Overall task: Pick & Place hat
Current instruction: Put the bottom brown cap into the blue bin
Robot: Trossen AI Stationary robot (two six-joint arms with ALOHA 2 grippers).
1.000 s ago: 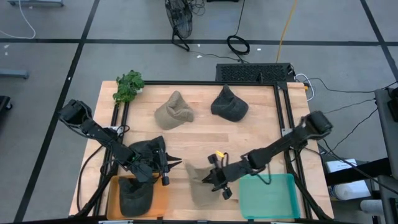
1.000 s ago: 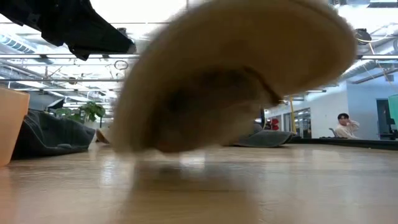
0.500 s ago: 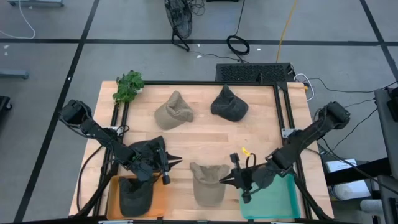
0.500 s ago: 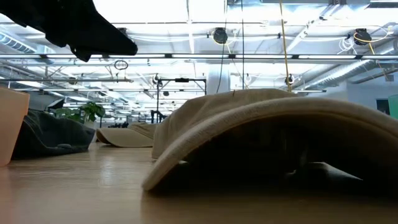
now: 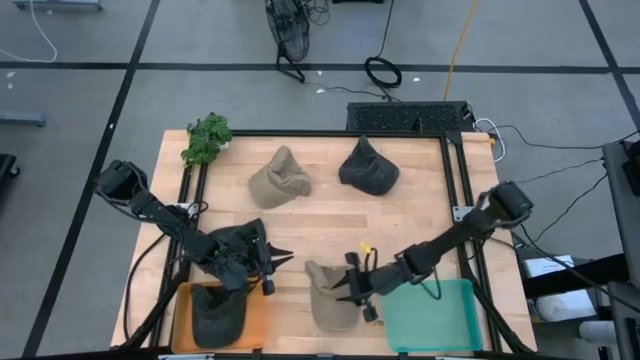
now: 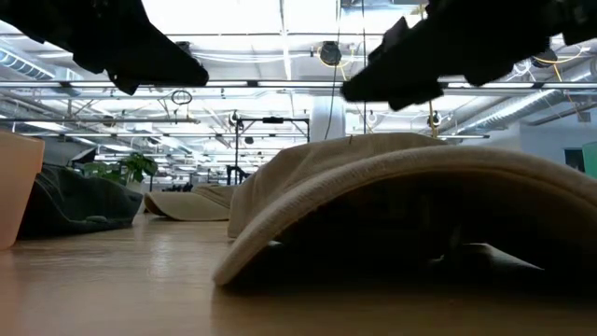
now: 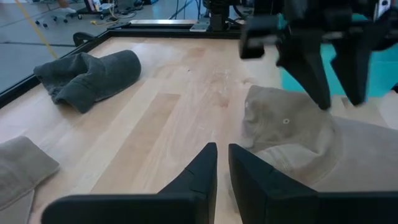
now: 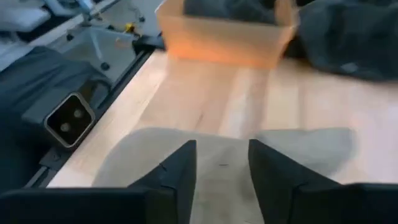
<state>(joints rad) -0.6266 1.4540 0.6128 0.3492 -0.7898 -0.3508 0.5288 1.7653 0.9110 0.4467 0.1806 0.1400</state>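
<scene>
Wood table (image 5: 420, 215) w/ hats: tan cap (image 5: 330, 295) lies flat nr front edge. Right gripper (image 5: 352, 292), half a sec ago off by green bin (image 5: 432, 318), now back over cap, fingers open—prob. re-grasp. Left gripper (image 5: 268, 266) closed, idle.

Place: a robotics lab or test hall, not a home.
Floor: grey, with dark lines marking out areas around the table (image 5: 330, 215).
Cables: loose black and yellow cables (image 5: 455, 45) run over the floor on the far side.
Ceiling: open steel trusses (image 6: 280, 86) with long lamps, seen in the low view.
Table: light wood inside a black metal frame, with an orange bin (image 5: 255, 320) and a green bin (image 5: 440, 320) on the near edge.
</scene>
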